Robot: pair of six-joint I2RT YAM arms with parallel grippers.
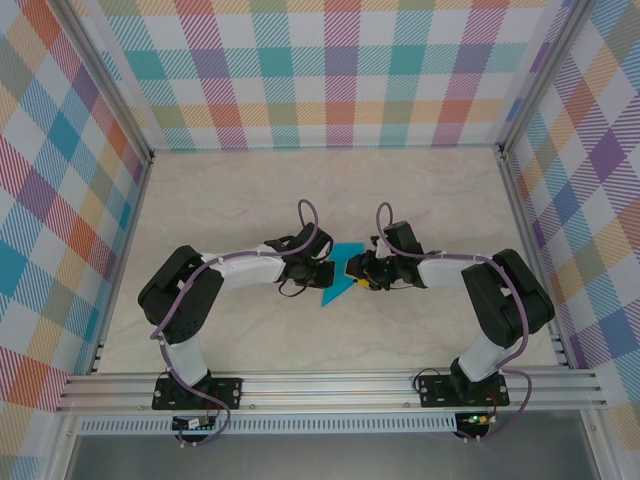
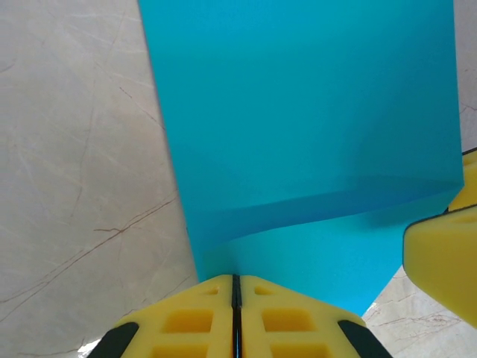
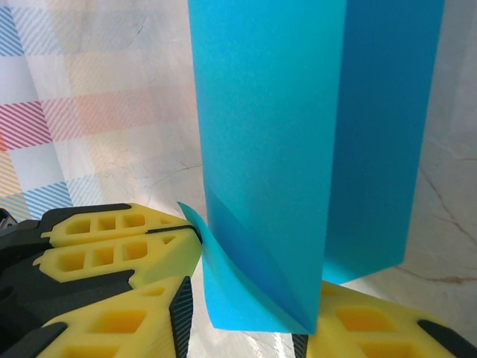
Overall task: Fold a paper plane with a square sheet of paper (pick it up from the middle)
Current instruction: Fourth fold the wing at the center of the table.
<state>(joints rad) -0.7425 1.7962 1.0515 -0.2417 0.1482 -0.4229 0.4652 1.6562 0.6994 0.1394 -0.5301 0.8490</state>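
While the left gripper (image 2: 235,280) pinches the loosely folded square sheet of paper (image 2: 298,112), jaws together, the right gripper (image 3: 253,298) straddles it, jaws apart, and the pointed folds lie ahead.

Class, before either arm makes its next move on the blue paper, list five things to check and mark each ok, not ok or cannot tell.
1. Grip by the left end effector, shut on the square sheet of paper: ok.
2. Grip by the right end effector: not ok; its jaws stand apart, with the folded edge between them.
3. Sheet fully clear of the table: cannot tell.
4. A fold in the sheet: ok, one flap overlaps the other.
5. No tears visible: ok.
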